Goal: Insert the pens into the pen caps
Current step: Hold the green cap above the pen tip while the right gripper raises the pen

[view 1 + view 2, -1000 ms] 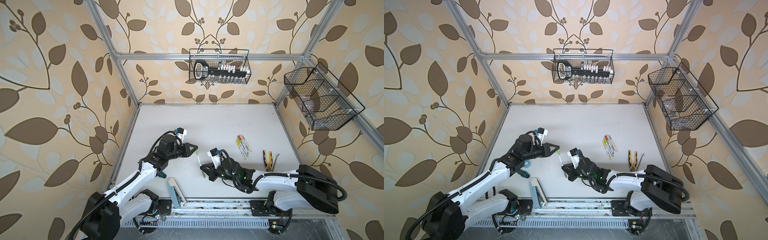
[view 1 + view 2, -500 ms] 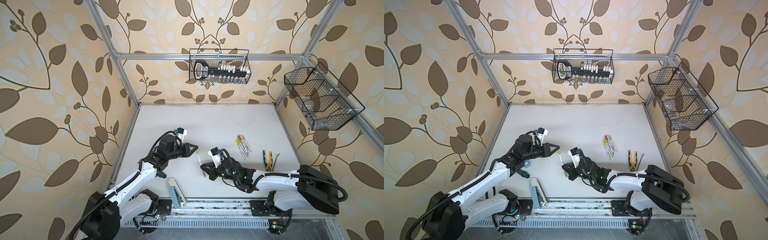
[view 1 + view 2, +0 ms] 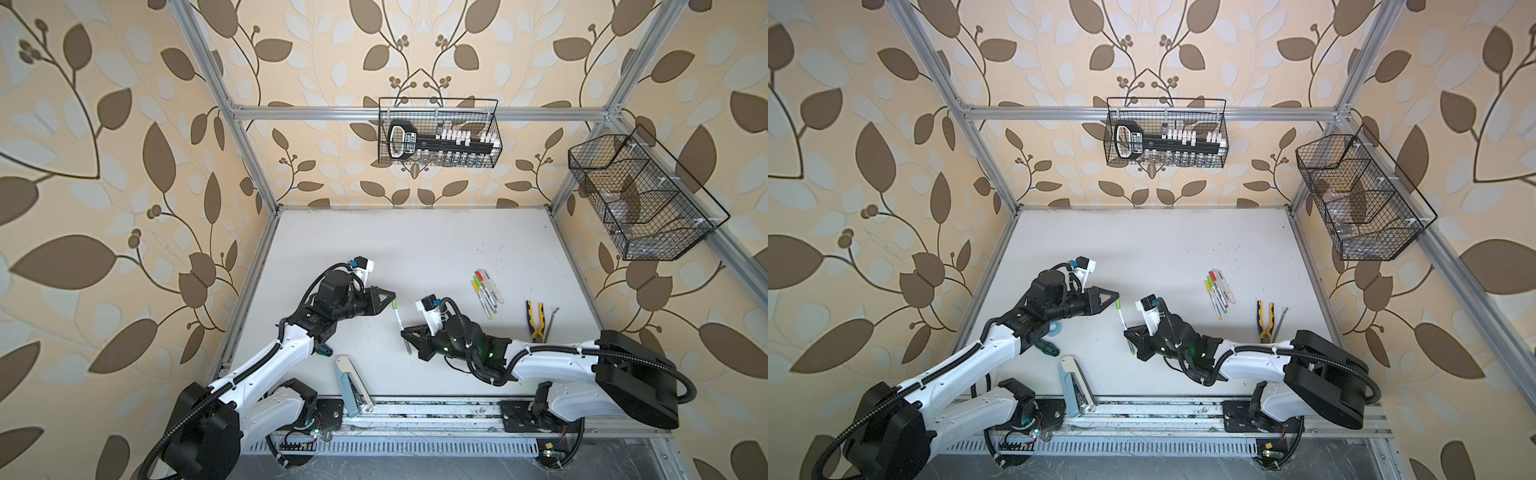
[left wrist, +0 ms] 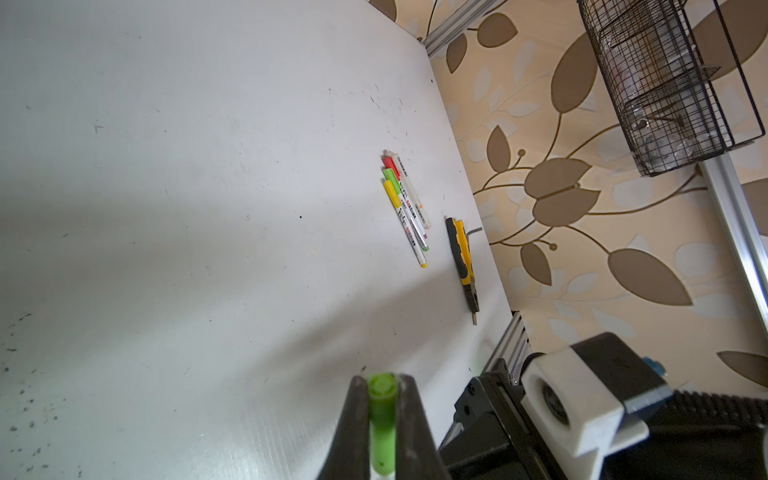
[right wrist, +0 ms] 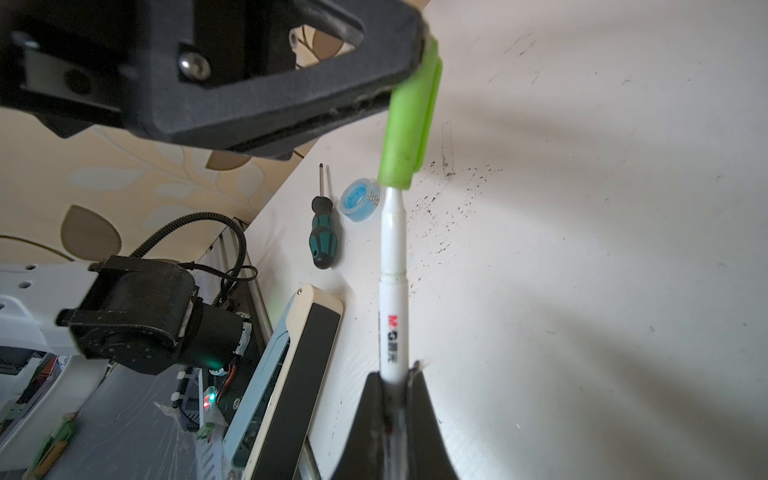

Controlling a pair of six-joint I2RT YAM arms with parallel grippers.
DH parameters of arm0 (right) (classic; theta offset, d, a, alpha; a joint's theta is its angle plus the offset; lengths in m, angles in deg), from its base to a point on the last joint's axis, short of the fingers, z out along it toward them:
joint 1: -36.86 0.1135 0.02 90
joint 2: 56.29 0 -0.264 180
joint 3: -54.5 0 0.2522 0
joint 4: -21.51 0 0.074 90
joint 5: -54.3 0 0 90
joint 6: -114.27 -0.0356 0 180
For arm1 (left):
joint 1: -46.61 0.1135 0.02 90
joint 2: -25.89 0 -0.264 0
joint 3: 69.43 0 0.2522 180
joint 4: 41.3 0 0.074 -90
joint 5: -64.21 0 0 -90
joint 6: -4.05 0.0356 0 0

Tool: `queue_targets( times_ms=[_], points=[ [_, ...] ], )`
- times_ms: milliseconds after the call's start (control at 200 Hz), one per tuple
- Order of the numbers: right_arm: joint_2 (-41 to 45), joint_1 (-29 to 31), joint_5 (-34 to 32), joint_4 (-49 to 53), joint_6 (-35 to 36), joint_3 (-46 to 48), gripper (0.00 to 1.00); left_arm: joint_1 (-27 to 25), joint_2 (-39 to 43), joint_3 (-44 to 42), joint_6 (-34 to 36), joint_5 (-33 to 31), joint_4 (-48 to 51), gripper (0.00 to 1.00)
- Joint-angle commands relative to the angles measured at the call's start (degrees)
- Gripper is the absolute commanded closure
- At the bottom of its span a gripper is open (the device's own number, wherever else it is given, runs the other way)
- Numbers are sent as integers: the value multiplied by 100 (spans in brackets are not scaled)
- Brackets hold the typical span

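Note:
My left gripper [image 3: 391, 296] [image 3: 1116, 296] [image 4: 382, 384] is shut on a green pen cap [image 3: 393, 306] [image 3: 1118, 305] [image 4: 383, 415] [image 5: 409, 124], held above the table's middle. My right gripper [image 3: 405, 331] [image 3: 1128, 331] [image 5: 395, 374] is shut on a white pen [image 3: 400, 324] [image 3: 1122, 322] [image 5: 394, 291] with red and dark print. The pen's tip sits inside the cap's mouth, and its narrow neck shows below the cap. Several capped pens [image 3: 486, 293] [image 3: 1220, 293] [image 4: 405, 208] with yellow, green and red caps lie side by side to the right.
Yellow-and-black pliers [image 3: 535, 320] [image 4: 462, 257] and a hex key [image 3: 552, 320] lie at the right. A green-handled screwdriver [image 5: 323, 232], a blue tape roll [image 5: 359, 199] and a pale blue stapler [image 3: 351, 388] [image 5: 286, 374] lie near the front left. Wire baskets [image 3: 438, 133] hang on the walls.

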Motion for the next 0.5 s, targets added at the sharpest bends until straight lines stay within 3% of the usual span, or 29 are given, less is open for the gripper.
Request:
queue_targets(
  times_ms=[0,500],
  points=[
    [-63,-3,57,-151,-1,-24,100,55,132,-28,63,-114,-114,100],
    [7,-111,37,-113,50,-55,100,54,73,-67,35,298,-313,100]
  ],
)
